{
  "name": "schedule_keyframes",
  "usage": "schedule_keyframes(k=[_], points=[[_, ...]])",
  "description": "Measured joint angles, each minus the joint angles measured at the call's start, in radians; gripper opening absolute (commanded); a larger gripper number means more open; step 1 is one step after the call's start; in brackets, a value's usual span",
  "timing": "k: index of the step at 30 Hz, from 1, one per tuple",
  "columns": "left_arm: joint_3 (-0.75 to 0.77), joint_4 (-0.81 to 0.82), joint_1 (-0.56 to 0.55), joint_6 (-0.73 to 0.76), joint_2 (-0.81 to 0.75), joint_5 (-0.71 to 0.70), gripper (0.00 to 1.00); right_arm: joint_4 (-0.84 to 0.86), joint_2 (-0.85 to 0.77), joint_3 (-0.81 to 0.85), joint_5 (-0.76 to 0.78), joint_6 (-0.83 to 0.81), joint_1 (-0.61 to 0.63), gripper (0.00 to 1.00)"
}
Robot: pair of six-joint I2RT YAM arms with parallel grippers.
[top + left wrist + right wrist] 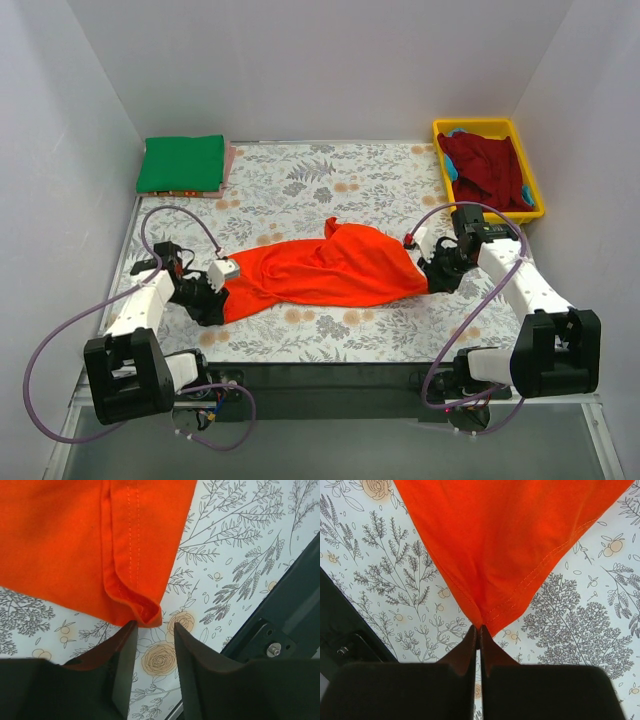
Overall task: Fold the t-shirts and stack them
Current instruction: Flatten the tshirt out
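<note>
Top external view gives you the flower-patterned table [330,165], with the orange-red t-shirt [325,270] lying rumpled across its near middle between the two arms. The green t-shirt [182,163] lies folded flat at the far left corner. The yellow tray [478,124] sits at the far right corner with the dark red t-shirt [485,168] crumpled inside it. Your right gripper [479,628] is pinched tight on a hemmed corner of the orange-red t-shirt. Your left gripper [154,627] has its jaws apart, the opposite hemmed corner just at one fingertip, with bare table showing in the gap.
</note>
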Motion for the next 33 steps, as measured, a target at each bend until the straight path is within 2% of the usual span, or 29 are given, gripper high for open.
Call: schedule_keyframes(k=[4, 10, 27, 30, 33], points=[[0.058, -0.010, 0.000, -0.034, 0.011, 0.010, 0.40, 0.000, 0.003, 0.000, 0.000, -0.002, 0.014, 0.01], [0.137, 0.044, 0.000, -0.161, 0.089, 0.034, 0.43, -0.001, 0.004, 0.000, 0.000, -0.001, 0.019, 0.01], [0.101, 0.057, 0.000, -0.267, 0.174, -0.012, 0.43, 0.000, 0.037, 0.000, 0.000, 0.001, 0.019, 0.01], [0.094, 0.058, 0.000, -0.274, 0.178, -0.017, 0.37, 0.000, 0.039, 0.000, 0.000, 0.002, 0.019, 0.01], [0.094, 0.060, 0.000, -0.281, 0.178, -0.016, 0.12, 0.000, 0.044, 0.000, 0.000, 0.004, 0.019, 0.01]])
